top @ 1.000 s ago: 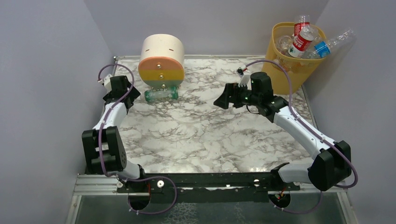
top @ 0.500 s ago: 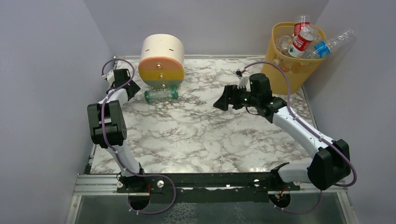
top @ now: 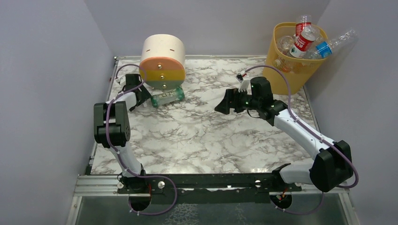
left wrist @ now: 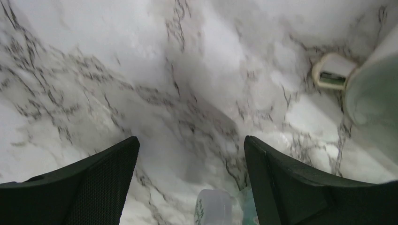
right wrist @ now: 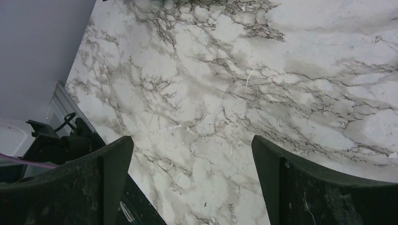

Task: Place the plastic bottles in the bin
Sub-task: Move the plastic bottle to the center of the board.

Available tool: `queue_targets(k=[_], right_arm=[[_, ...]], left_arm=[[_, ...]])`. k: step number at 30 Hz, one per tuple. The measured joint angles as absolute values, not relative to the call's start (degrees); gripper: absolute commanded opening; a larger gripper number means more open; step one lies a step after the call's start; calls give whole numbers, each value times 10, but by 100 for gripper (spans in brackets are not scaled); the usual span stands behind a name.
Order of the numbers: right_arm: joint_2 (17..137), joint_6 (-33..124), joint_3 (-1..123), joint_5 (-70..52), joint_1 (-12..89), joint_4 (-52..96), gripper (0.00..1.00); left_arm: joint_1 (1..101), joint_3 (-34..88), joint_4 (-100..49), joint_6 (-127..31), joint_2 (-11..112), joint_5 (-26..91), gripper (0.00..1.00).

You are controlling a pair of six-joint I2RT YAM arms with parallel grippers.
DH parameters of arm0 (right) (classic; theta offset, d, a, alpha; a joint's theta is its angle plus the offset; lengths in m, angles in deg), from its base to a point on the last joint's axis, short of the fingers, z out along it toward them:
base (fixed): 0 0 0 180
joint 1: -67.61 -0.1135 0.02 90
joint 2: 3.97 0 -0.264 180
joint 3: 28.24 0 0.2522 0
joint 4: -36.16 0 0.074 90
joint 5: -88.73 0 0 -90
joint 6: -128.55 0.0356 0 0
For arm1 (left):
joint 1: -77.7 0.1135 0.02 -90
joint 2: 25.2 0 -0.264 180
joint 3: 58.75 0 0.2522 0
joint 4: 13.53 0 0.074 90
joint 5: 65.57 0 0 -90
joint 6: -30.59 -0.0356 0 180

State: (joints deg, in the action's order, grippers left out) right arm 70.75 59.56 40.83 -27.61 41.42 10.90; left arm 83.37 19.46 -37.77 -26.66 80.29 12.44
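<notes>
A clear bottle with a green label lies on its side on the marble table, against the front of the round drawer unit. My left gripper is open at the bottle's left end. In the left wrist view the bottle's cap end shows low between the open fingers of the gripper, the right one against the bottle. My right gripper is open and empty over the table's middle, left of the bin, and its wrist view shows mostly marble. The yellow-orange bin stands at the far right and holds several bottles.
The cream, orange, yellow and green drawer unit stands at the far left, right behind the lying bottle; its side shows in the left wrist view. One bottle leans out over the bin's rim. Grey walls close the left, back and right.
My left gripper has swung from the left wall rightward to the lying bottle's end. The bottle has shifted slightly to the right. My right gripper has hardly moved.
</notes>
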Motion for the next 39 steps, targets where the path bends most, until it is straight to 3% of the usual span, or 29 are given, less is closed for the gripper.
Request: queue_targets(k=[7, 16, 22, 30, 34, 39], right_arm=[[683, 605, 379, -278, 414, 112, 100], [676, 619, 359, -293, 414, 112, 100], [690, 658, 301, -325, 397, 137, 89], [752, 764, 209, -353, 253, 229, 77], [794, 811, 183, -352, 191, 283, 77], [827, 843, 177, -325, 185, 321, 77]], left_arm=[[788, 104, -379, -255, 727, 129, 87], [660, 26, -372, -227, 653, 133, 87], [609, -18, -372, -210, 602, 139, 87], [576, -70, -367, -195, 530, 141, 87], [571, -93, -368, -193, 503, 147, 87], [558, -125, -367, -182, 446, 160, 87]])
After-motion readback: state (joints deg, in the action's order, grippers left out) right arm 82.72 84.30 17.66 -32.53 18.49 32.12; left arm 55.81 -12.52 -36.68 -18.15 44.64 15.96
